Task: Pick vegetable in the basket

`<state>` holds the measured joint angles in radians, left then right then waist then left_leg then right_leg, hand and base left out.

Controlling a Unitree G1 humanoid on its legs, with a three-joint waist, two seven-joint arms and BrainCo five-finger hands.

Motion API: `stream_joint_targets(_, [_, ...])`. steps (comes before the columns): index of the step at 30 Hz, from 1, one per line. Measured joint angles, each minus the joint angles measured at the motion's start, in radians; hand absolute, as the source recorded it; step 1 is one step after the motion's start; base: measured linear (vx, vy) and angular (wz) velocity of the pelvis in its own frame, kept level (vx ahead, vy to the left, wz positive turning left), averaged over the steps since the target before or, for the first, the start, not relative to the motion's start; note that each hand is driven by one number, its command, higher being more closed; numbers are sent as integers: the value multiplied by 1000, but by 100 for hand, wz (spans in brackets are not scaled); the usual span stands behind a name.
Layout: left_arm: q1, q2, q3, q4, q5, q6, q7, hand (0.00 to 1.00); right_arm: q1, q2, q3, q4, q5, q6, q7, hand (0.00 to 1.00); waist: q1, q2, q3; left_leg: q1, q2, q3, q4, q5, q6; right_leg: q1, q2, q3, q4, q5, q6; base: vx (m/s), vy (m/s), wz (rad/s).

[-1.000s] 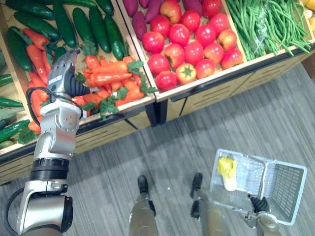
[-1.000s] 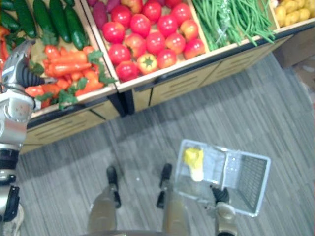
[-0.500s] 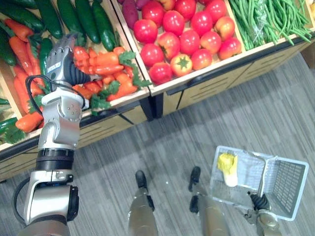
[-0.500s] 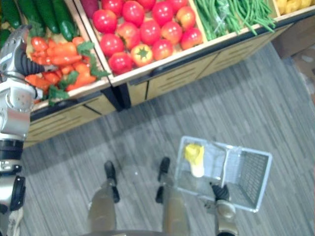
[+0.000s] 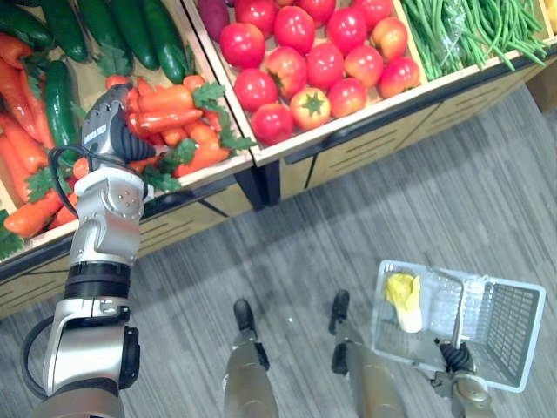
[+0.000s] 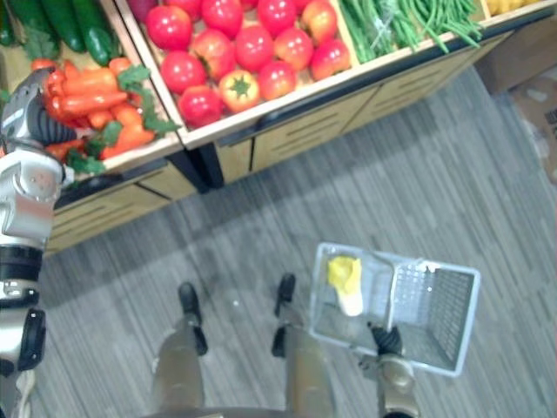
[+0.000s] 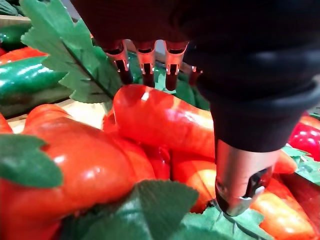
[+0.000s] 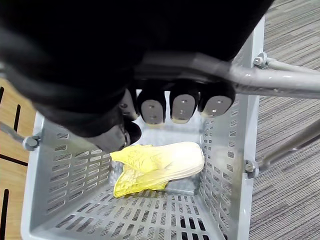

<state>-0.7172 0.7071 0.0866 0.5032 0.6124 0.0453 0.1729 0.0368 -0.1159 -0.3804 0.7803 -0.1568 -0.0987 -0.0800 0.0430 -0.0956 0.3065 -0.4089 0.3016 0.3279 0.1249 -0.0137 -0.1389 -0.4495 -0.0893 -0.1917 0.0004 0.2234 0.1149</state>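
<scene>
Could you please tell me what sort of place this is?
Probably a grocery produce aisle, perhaps a mock-up: wooden display bins of orange carrots, red tomatoes and green beans, plus a grey plastic shopping basket held by the right hand.

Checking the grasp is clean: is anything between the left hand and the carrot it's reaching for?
Nothing visible does. The left hand is right over the carrot, fingers past its far side; a green leaf lies beside the fingers, not between.
</scene>
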Motion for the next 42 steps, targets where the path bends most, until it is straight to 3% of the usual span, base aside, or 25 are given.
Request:
stream_joint_targets(10, [-65,-31,-1,59,0,1,6,0,30,-1,27,13,0,7,-2,100,-6,-10,16,-7,6,15,12,0,-4,-6,3,11,-2,2,3,3,7,-2])
stream_joint_targets(11, [-72,-31,-1,66,0,1,8,100,30,-1,29,12,0,6,-2,100,-8,-10,16,-7,13,15,6,-4,2,-7,9,13,-10,21,8,-21,-8,-10])
stream_joint_targets(14, [-90,-32,-4,66,1,0,22,100,32,-2,42,12,0,3,-2,100,-11,-9,18,-9,28,22,-5,1,2,-9,25,9,-27,58,6,-16,-6,-7])
stream_joint_targets(34, [-118,-32,-37,64,0,2,20,100,36,-2,43,12,0,2,-1,100,-17,-10,19,-8,24,38,-17,26,-5,-11,25,14,-44,58,6,3,3,0])
stream_joint_targets(42, [-47,-29,120,-81,-2,13,62,100,73,-2,41,22,-1,3,0,100,-7,-10,18,36,25,13,-17,25,-7,60,26,1,-57,57,5,35,33,10])
